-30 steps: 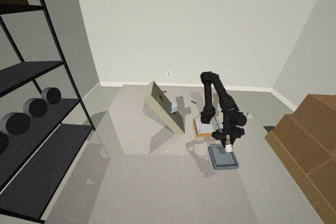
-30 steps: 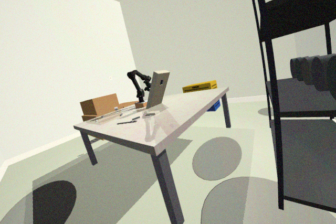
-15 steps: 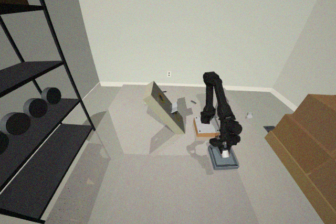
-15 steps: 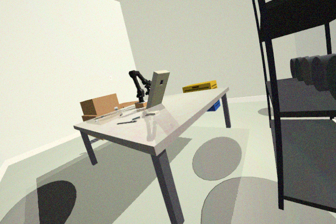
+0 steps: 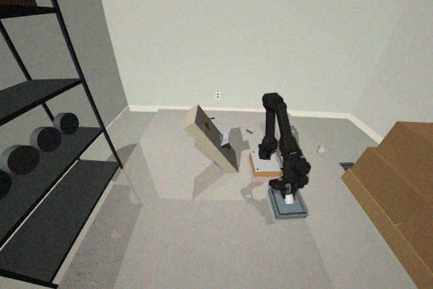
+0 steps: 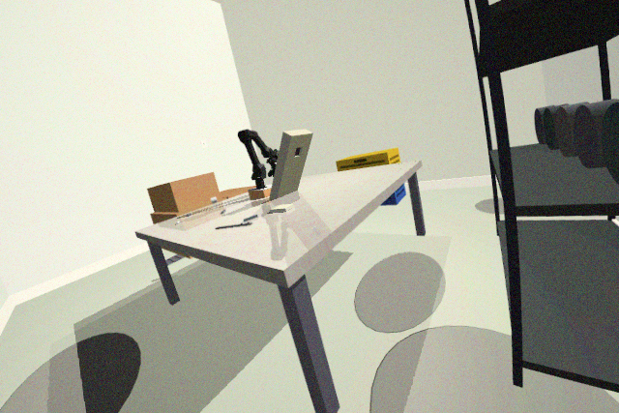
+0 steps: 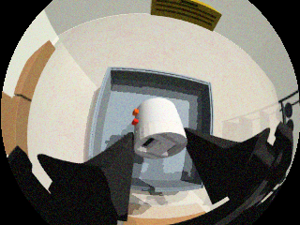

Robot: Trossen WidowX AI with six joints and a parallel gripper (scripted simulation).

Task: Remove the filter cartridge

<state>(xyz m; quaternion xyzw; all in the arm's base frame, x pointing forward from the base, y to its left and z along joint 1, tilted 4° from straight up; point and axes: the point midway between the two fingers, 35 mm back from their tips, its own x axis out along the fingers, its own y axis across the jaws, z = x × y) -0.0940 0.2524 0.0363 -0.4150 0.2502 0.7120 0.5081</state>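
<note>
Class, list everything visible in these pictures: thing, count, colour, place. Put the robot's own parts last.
filter cartridge: one, white, in the pincer over the tray
tray: one, grey-blue, table
service panel: one, beige, tilted on table
table: one, pale
flat box: one, yellow, far table edge
cardboard boxes: stacked, brown, beside table
crate: one, blue, under table
shelving rack: one, black
rolls: at least four, dark, on rack
arm: one, black
pincer: one, black, gripping cartridge

shelf [image 5: 52, 132] left, dark cylinders [image 5: 43, 139] on it | cardboard boxes [image 5: 395, 177] right | yellow box [image 6: 367, 160] centre, table's far edge | outlet [image 5: 217, 95] upper centre wall
</note>
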